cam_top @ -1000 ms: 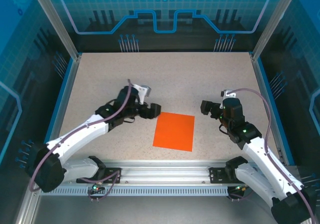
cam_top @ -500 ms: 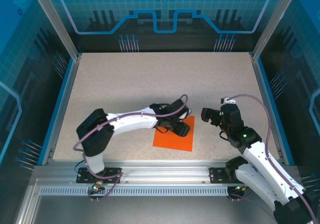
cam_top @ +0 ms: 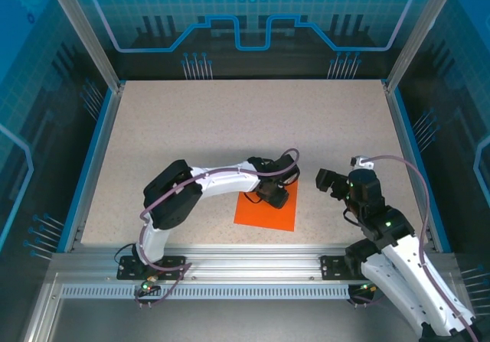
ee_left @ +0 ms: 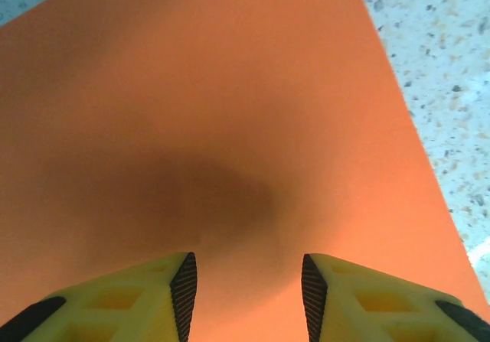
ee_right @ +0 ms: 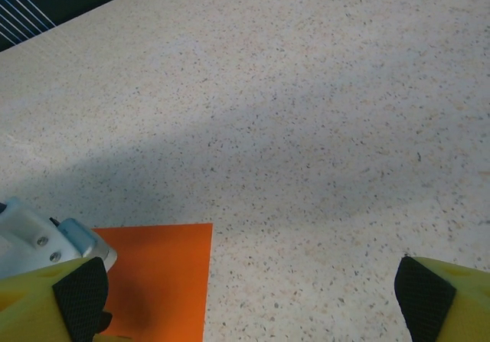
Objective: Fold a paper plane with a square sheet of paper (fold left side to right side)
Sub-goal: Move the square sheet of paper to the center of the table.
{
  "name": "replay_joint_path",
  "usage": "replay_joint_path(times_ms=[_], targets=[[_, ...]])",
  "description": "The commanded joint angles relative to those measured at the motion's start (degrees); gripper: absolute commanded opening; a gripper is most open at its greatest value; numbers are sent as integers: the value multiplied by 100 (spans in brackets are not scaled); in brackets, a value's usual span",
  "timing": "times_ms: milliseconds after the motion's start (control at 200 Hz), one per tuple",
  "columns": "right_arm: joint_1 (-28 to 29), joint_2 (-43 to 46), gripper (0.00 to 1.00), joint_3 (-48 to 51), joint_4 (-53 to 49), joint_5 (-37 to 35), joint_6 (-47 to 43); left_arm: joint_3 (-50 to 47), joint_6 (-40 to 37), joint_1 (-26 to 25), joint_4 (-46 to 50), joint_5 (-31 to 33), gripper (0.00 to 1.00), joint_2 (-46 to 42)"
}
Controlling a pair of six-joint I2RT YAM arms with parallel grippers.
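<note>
The square sheet of paper is laid flat on the desk, long axis near-to-far. The left fingers are held partly parted, empty, above its far half. The right fingers are spread wide, empty, off its right edge.

left pincer moved over the orange sheet, jaws narrower, right pincer drawn slightly back

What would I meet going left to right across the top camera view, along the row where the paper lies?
Left blue table rim → left arm's elbow → orange paper → right gripper → right blue table rim.
</note>
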State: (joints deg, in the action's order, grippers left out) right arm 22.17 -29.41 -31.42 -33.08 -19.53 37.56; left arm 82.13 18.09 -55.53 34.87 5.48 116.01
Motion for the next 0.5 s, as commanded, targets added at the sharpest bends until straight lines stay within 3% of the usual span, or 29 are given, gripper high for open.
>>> replay_joint_path(times_ms=[0,495], targets=[[92,137,100,-40,-382,-138,163,246,113,74,369,277,43,213],[94,448,100,-141,-863,-266,246,438,-78,736,212,463,40,574]])
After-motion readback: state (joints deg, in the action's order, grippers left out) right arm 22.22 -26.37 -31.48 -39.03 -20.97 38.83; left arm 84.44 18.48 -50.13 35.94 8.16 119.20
